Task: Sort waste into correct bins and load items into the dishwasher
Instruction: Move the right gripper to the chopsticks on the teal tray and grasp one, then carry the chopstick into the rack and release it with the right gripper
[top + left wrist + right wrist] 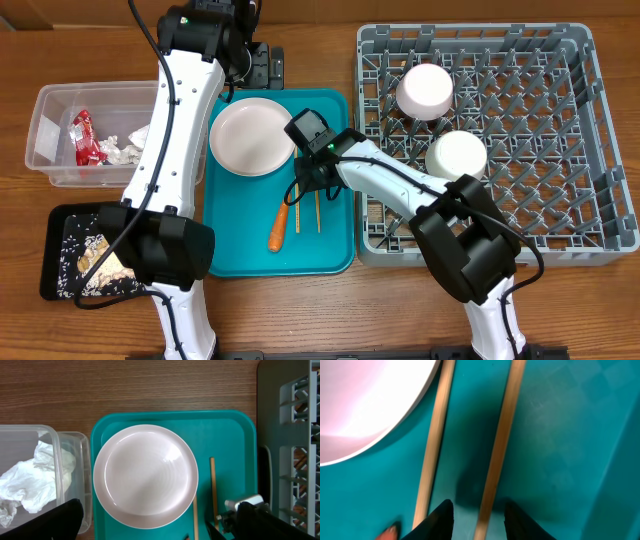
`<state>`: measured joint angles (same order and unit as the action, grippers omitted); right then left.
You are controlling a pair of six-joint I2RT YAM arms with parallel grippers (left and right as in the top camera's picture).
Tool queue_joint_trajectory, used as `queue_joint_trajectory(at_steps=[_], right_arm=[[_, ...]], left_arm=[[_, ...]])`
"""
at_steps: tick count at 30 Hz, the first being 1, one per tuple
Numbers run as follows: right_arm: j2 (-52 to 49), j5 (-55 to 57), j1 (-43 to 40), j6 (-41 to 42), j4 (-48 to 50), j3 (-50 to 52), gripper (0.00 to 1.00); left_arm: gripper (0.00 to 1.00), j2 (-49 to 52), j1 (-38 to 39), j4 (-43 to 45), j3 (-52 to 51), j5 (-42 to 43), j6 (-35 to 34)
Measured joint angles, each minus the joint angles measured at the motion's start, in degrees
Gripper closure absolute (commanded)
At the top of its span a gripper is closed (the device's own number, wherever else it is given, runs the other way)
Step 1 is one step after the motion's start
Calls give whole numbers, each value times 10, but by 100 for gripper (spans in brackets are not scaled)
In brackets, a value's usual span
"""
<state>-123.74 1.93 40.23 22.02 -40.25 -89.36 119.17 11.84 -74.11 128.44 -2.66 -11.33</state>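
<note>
A white plate (252, 137) lies at the back of the teal tray (335, 255). In front of it are two wooden chopsticks (317, 210) and an orange-brown spoon (279, 229). My right gripper (480, 520) is low over the tray and open. Its fingers (440, 520) straddle the right-hand chopstick (502, 435) with a gap on each side, and the other chopstick (432, 450) lies outside them. My left gripper (160, 530) hangs wide open above the plate (145, 475), holding nothing. Two white bowls (426, 90) sit upside down in the grey dish rack (590, 150).
A clear tub (50, 110) at the left holds a red wrapper (82, 135) and a crumpled napkin (30, 480). In front of it, a black tray (60, 230) holds food scraps. The left arm (170, 150) stretches between the bins and the teal tray.
</note>
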Motion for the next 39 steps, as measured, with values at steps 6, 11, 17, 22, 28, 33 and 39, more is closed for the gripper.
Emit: queue_joint_trajectory(at_steps=[6, 11, 17, 22, 28, 33, 39], right_arm=[[-6, 6, 0, -13, 10, -1, 92], [-11, 9, 0, -13, 9, -7, 96], [-11, 10, 0, -13, 5, -9, 96], [-9, 10, -1, -13, -22, -18, 96], [44, 10, -1, -13, -28, -18, 96], [134, 13, -1, -13, -35, -29, 96], [201, 63, -2, -12, -100, -40, 96]], left_arm=[[0, 0, 0, 0, 0, 0, 0], [0, 0, 0, 0, 0, 0, 0], [0, 0, 0, 0, 0, 0, 0], [0, 0, 0, 0, 0, 0, 0], [0, 0, 0, 0, 0, 0, 0], [0, 0, 0, 0, 0, 0, 0], [0, 0, 0, 0, 0, 0, 0]])
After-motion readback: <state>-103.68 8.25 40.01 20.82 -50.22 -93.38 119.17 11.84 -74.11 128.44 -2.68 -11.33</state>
